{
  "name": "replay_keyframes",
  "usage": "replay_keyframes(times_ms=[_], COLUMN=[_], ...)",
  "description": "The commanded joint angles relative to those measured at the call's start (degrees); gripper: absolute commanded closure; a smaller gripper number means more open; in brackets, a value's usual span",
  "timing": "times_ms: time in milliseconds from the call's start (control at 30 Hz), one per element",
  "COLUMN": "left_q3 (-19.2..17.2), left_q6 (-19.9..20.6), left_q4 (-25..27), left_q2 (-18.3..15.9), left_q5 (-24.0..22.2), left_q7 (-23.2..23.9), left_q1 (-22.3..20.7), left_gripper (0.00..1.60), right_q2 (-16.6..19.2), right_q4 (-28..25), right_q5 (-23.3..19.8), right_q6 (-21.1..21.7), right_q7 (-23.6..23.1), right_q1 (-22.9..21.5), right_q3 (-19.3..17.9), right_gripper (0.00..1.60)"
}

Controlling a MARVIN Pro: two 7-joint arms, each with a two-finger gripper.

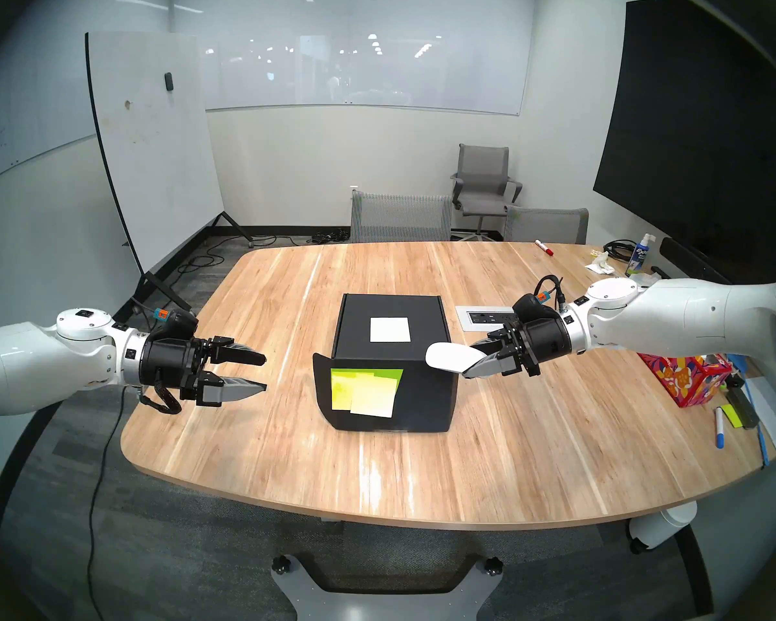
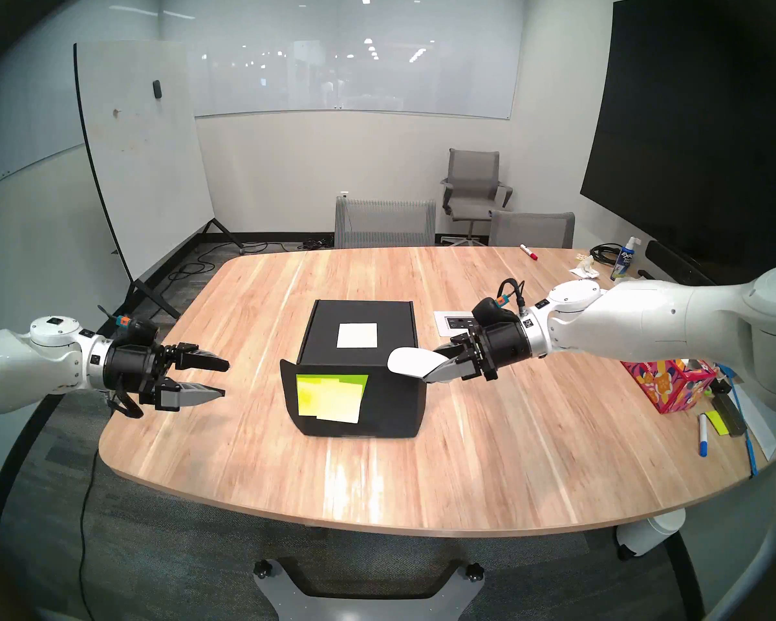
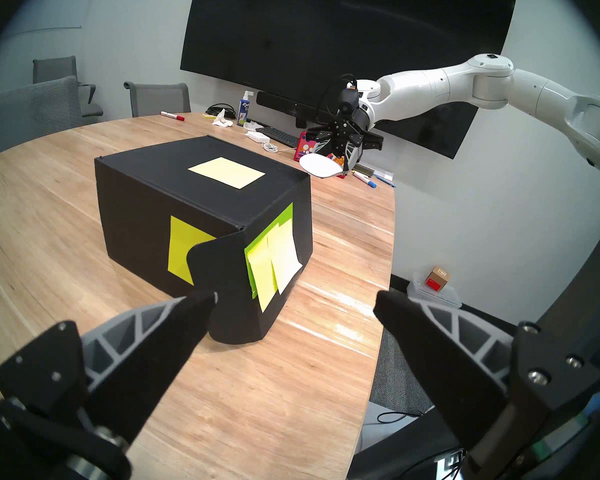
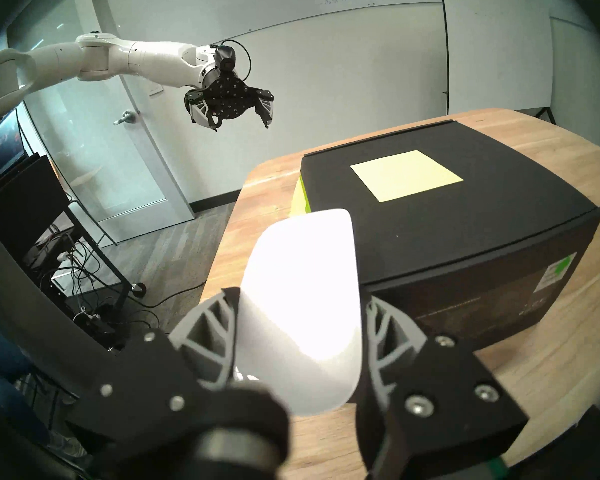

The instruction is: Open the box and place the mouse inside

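The black box stands shut in the middle of the wooden table, a pale square label on its lid and yellow-green sticky notes on its front flap. The flap's left ear bulges outward. My right gripper is shut on the white mouse, held in the air over the box's right front corner. My left gripper hovers open and empty, left of the box.
A red patterned tissue box, a blue marker and papers lie at the right edge. A socket panel sits right of the box. A red marker and spray bottle are far right. Chairs stand behind.
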State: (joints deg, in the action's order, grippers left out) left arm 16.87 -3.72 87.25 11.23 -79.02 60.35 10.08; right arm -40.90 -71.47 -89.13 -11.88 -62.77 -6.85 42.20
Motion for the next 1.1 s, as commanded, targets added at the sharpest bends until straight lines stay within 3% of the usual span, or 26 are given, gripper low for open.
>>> replay_keyframes(times_ms=[0, 433, 633, 700, 1067], left_q3=[-0.59, -0.59, -0.60, -0.60, -0.62], left_q6=[-0.04, -0.05, -0.03, -0.02, 0.06], left_q4=[-0.03, -0.03, -0.03, -0.03, -0.02], left_q2=[0.07, 0.07, 0.07, 0.07, 0.06], left_q5=[-0.14, -0.15, -0.16, -0.16, -0.17], left_q7=[-0.04, -0.04, -0.05, -0.05, -0.05], left_q1=[-0.66, -0.68, -0.70, -0.71, -0.74], left_gripper=[0.00, 0.00, 0.00, 0.00, 0.00], right_q2=[6.74, 15.42, 20.68, 20.36, 27.96], right_q4=[-5.91, -17.92, -24.40, -24.80, -33.15], right_q5=[-0.16, 2.17, 4.58, 4.76, 9.60], right_q6=[-0.51, -0.42, 0.77, 0.64, 5.38], right_q7=[3.80, 12.75, 19.40, 20.80, 31.39], right_q1=[-5.73, -12.68, -16.49, -16.45, -22.45], right_q3=[2.22, 7.38, 10.93, 11.58, 15.78], right_gripper=[1.60, 1.60, 1.60, 1.60, 1.60])
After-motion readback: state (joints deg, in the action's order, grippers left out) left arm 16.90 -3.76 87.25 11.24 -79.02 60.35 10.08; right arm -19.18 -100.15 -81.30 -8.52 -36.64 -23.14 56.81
